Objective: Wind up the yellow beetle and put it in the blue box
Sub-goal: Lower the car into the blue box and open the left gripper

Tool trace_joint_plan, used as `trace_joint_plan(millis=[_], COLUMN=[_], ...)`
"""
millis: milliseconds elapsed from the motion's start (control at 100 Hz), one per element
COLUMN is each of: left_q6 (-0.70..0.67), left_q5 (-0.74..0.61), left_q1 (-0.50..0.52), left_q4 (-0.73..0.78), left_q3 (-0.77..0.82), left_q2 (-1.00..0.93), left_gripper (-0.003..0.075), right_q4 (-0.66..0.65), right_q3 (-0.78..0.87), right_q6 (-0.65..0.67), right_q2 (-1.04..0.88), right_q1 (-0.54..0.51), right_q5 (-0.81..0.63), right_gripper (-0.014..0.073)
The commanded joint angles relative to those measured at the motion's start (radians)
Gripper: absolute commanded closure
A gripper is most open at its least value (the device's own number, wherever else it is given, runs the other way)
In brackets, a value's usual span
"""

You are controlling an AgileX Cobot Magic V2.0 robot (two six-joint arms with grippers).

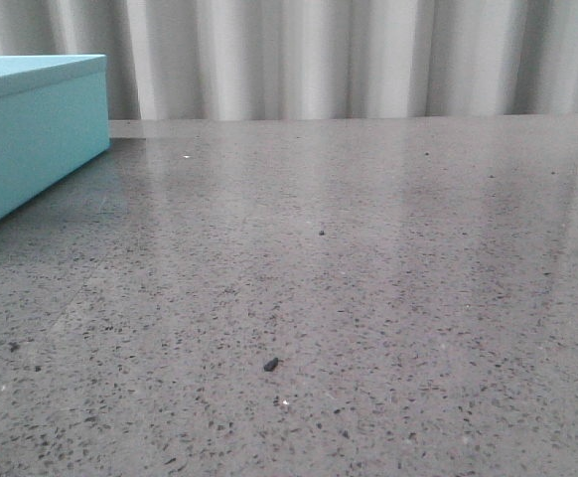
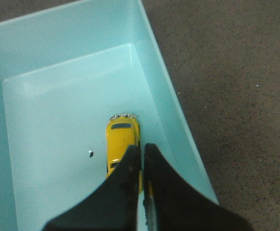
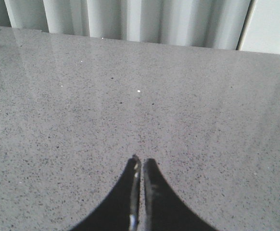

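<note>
Grey speckled tabletop [image 1: 368,298], pleated curtain behind; blue box [image 1: 31,129] at far left, lidless in the left wrist view. Yellow beetle [image 2: 122,142] lies on the box floor near one side wall. Left gripper [image 2: 142,149] is above the car's rear, fingers fully together; they hang over the car, empty. Right gripper [image 3: 140,161] closed, empty, over bare table.
</note>
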Motion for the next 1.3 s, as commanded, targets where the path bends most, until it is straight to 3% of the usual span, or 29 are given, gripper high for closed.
trace_joint_plan(millis=[0,360,600,970,1290], left_q6=[0.016,0.016,0.016,0.016,0.014], left_q5=[-0.120,-0.524,-0.739,-0.823,-0.760], left_q1=[0.001,0.001,0.001,0.001,0.001], left_q4=[-0.042,-0.058,-0.083,-0.099,-0.099], left_q3=[0.060,0.568,0.892,1.142,1.156], left_q2=[-0.110,-0.533,-0.815,-1.162,-1.216], left_gripper=[0.0741,0.0741,0.0741,0.0741,0.0741], right_q4=[-0.035,-0.048,-0.048,-0.048,-0.048], right_q3=[0.010,0.074,0.134,0.242,0.246], right_q6=[-0.008,-0.008,-0.008,-0.008,-0.008], right_q2=[-0.031,-0.097,-0.097,-0.097,-0.097], right_q1=[0.002,0.002,0.002,0.002,0.002], right_q5=[-0.098,-0.160,-0.317,-0.472,-0.453], right_gripper=[0.0635,0.0635,0.0634,0.0635,0.0635])
